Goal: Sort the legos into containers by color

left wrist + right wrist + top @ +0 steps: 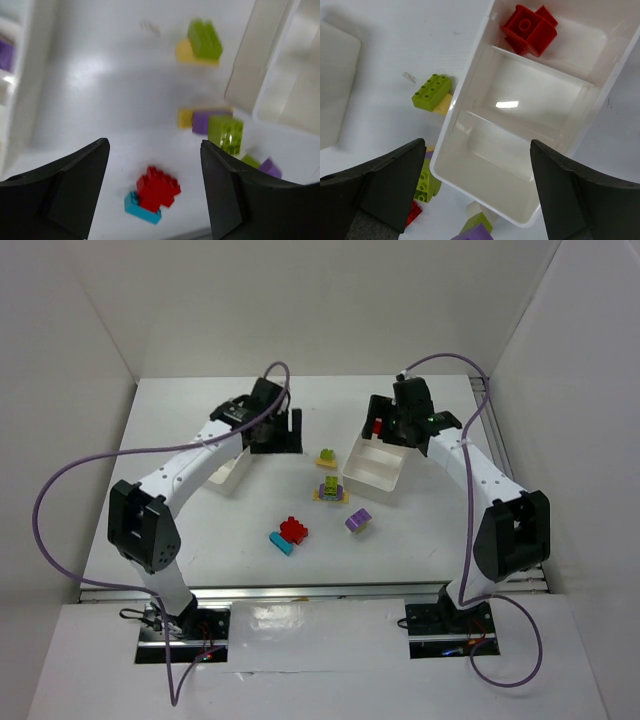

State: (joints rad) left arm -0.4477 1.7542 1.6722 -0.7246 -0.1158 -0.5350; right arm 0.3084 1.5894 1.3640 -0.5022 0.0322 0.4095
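Hovering with my left gripper (154, 146) and right gripper (477, 145) both spread empty, I risked binning the red-and-cyan cluster (151, 196) unsplit.

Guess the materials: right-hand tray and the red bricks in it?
Right-hand tray: white plastic, glossy, probably thin-walled; a light glint shows on its floor. Red bricks: hard moulded plastic by the look, smooth with slight sheen, a hollow round tube facing up.

White table (420, 545); white walls (330, 300) around; metal rail (320, 591) at near edge.
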